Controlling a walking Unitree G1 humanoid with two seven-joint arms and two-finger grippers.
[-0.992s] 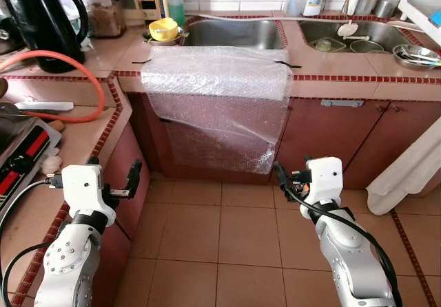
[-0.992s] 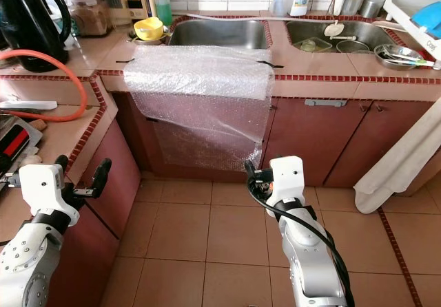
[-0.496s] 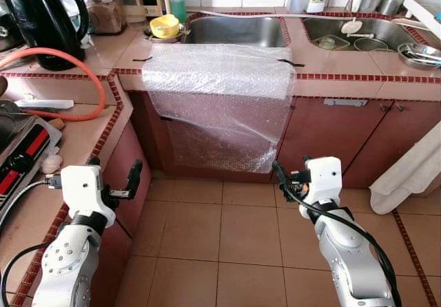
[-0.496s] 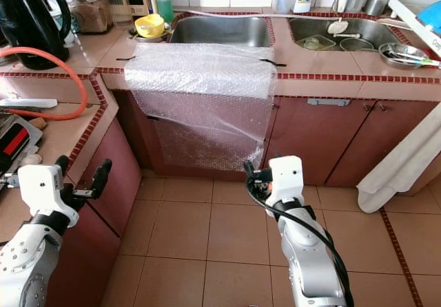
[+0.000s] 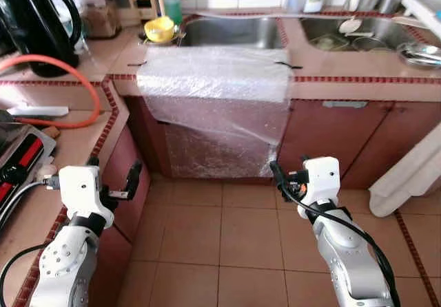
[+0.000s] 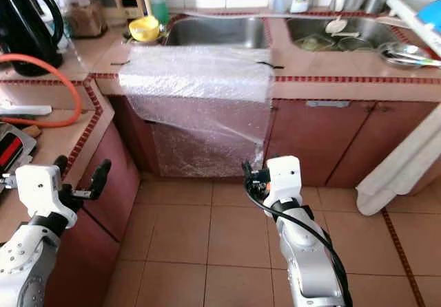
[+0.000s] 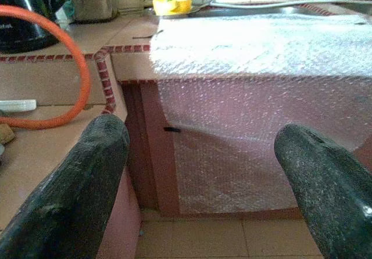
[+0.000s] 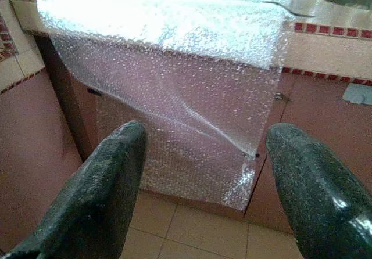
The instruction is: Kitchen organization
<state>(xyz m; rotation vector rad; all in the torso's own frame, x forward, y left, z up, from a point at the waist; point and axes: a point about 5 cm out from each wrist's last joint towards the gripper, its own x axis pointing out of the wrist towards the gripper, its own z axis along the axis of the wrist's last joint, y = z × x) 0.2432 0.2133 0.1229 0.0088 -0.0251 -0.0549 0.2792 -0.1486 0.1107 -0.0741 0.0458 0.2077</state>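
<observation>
I am watching the whole head view slide and blur a little against half a second back, so I take it the camera is shifting as the robot is stepping or leaning, while the counter things themselves are staying put. Both arms are still hanging out in front, the left over the counter's edge and the right over the floor tiles (image 5: 227,238), carrying nothing.

The left gripper (image 5: 110,176), at about 8 o'clock in the head view, is spread wide with nothing between its fingers (image 7: 75,195). The right gripper (image 6: 249,176), near 4 o'clock, is likewise released, its fingers (image 8: 104,183) parted on empty air.

The bubble wrap sheet (image 5: 217,97) is lying over the counter edge at 12 o'clock, draping down the cabinet front below the sink (image 5: 231,32), and both wrists are looking straight at it. The yellow bowl (image 5: 160,27) is sitting at 11 o'clock beside the sink, the black kettle (image 5: 38,21) and the orange hose (image 5: 65,90) at 10 o'clock, and some dishes (image 5: 417,54) at 2 o'clock, though the blur is leaving me unsure exactly what they are.

I judge nothing is being handled yet: the robot is only approaching, and the organising is barely begun.
</observation>
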